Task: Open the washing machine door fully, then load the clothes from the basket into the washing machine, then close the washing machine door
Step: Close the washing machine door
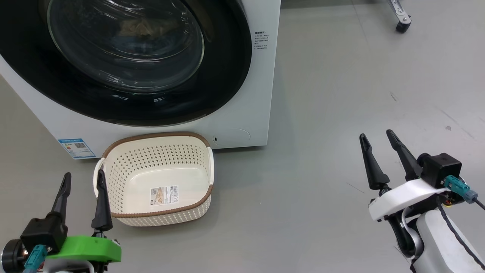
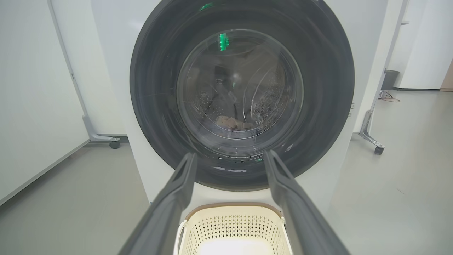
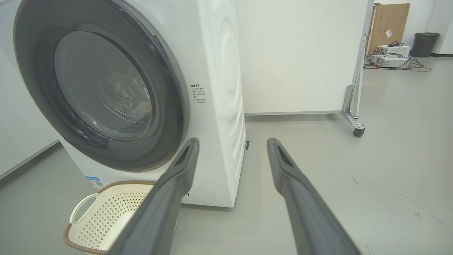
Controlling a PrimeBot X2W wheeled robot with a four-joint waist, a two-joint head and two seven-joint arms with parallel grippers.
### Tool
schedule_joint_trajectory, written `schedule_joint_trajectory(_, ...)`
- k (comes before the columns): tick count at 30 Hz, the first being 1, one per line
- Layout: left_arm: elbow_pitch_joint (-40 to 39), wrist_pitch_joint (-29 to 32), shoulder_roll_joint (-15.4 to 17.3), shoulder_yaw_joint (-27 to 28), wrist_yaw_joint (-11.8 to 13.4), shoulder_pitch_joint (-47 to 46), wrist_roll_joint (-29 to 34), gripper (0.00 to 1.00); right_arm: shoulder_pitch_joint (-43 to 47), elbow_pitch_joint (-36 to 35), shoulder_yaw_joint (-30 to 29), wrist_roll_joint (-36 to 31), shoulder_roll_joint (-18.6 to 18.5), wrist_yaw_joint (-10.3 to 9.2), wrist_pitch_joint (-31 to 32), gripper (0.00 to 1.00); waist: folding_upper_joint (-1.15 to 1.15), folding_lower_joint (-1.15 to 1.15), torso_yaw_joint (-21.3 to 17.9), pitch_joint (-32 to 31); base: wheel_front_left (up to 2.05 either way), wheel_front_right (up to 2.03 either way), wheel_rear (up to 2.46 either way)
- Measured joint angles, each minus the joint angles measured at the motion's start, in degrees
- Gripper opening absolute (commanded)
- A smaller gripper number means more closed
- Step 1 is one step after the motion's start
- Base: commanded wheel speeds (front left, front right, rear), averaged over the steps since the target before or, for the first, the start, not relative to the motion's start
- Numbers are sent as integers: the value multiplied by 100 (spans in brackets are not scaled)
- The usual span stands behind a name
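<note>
washing machine door (image 1: 125, 60) shut, 10 o'clock; clothes (image 2: 233, 123) visible behind it | basket (image 1: 159, 140) empty, 8 o'clock | left gripper (image 1: 84, 173), right gripper (image 1: 376, 134) both spread, empty | door: rigid, glossy, probably slick, hold rim edge

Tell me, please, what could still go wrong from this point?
1. The open left tool sits close beside the small cream perforated plastic basket; swinging sideways, it might knock it over.
2. The large round glossy black door looks shut with pale garments inside, but latching cannot be judged; it might spring open.
</note>
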Motion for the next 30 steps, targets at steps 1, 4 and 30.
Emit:
schedule_joint_trajectory(1,-23,0,-1,25,0,24,14,100,72,-34,-53,0,-9,-22,0,100,0,0,-6,-2,0,0,0)
schedule_joint_trajectory(4,-38,0,-2,83,0,71,14,100,268,-107,-129,-12,-27,-92,0,100,0,0,-23,-18,0,0,0)
schedule_joint_trajectory(30,-40,0,-14,137,0,451,60,100,803,-528,-420,-233,25,-130,0,100,0,0,-21,-223,0,0,0)
